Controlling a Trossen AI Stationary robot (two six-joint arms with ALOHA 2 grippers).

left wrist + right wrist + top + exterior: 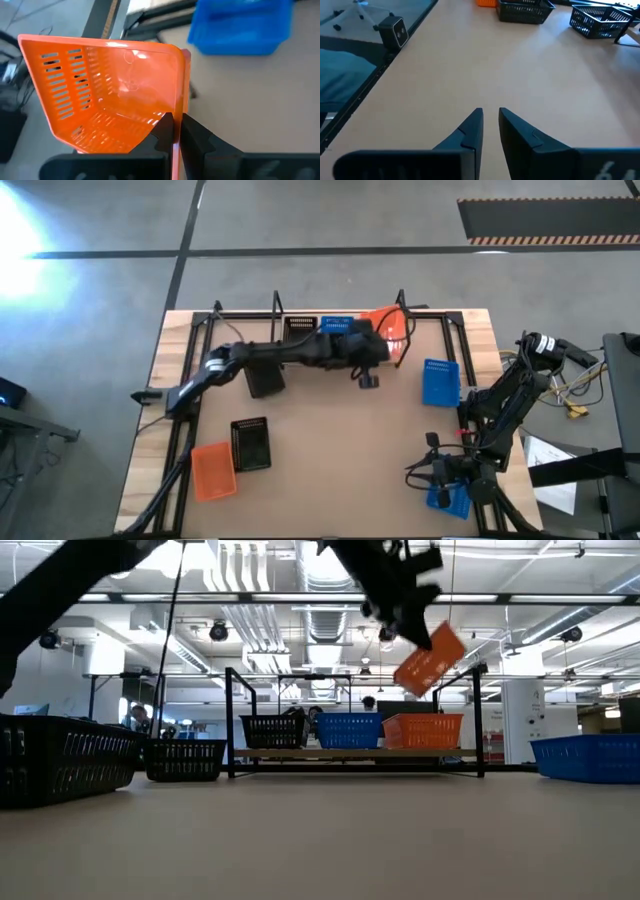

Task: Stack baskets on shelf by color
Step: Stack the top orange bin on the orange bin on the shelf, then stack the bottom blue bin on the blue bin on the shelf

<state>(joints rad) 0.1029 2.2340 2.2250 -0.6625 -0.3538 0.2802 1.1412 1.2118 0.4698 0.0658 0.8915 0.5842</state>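
My left gripper (372, 352) is over the right part of the shelf (262, 313) at the table's far edge, shut on an orange-red basket (431, 658) that hangs tilted in the air above it. On the shelf board stand a black basket (273, 730), a blue basket (349, 729) and an orange-red basket (424, 730), side by side on their bottoms. My right gripper (490, 125) waits low over the table near its right near corner, open by a narrow gap and empty. My left gripper pinches one side wall (176, 131) of the orange-red basket, one finger (161, 131) inside the basket and one finger (196, 136) outside. The basket is lifted clear and tilted, above the orange-red basket on the shelf.
On the tabletop lie two black baskets (264, 381) (250, 444), an orange-red basket (212, 470) near the left near corner, a blue basket (440, 381) at the right and another blue basket (449, 499) beside my right arm. Bare table lies in the middle.
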